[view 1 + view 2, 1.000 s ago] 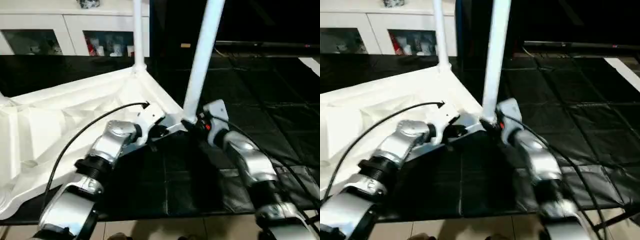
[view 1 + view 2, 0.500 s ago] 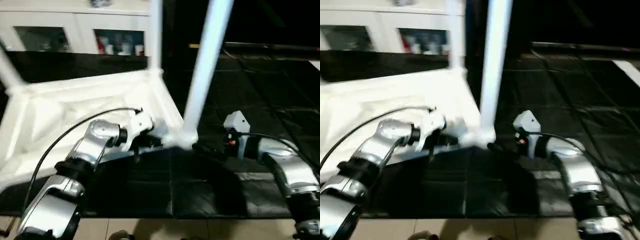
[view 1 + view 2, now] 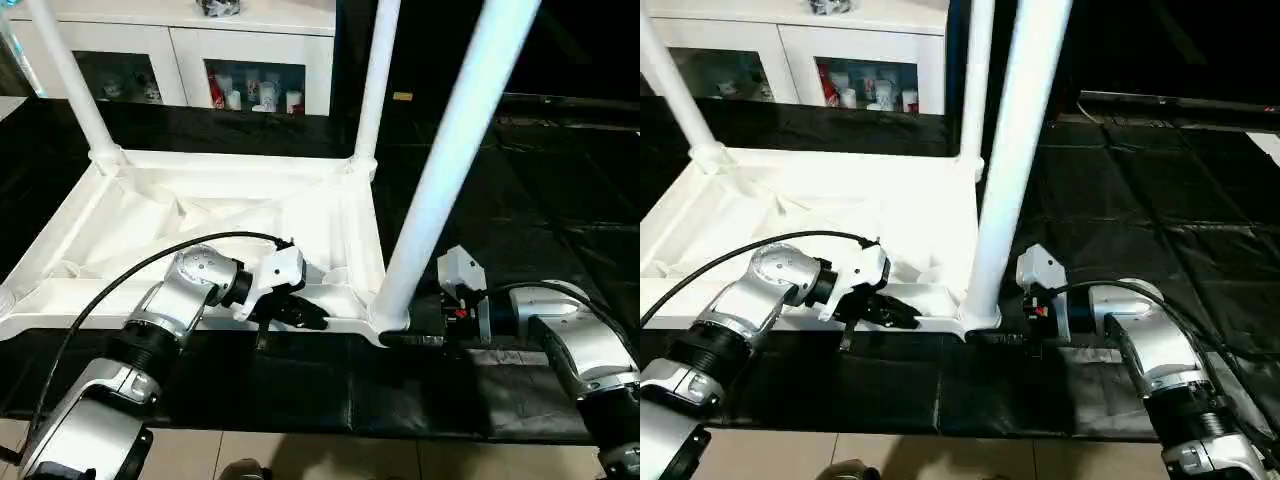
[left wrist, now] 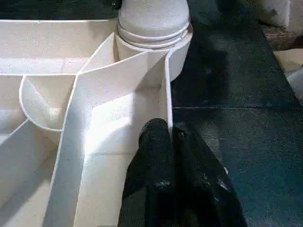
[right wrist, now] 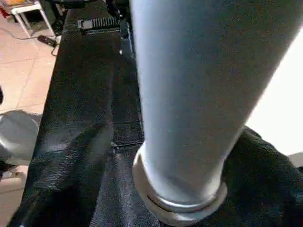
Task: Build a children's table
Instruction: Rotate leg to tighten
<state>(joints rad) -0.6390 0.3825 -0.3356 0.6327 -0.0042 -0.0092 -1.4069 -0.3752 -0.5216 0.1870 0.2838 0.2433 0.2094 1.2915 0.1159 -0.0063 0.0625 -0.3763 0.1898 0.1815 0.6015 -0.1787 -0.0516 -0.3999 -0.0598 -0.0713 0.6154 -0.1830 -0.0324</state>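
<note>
Children's table (image 3: pixel 200 215) lies upside down on the black desk (image 3: pixel 560 200), three legs visibly fitted; left hand (image 3: pixel 300 312) pinches its rim, right hand's (image 3: pixel 415 338) spread unclear.

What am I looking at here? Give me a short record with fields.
Work: table top, upside down on black mat
Legs standing in corner sockets: three in view; nearest leg
Left gripper: shut on the top's near rim
Right gripper: at the nearest leg's base, fingers either side
Background: white cabinet with glass doors
</note>
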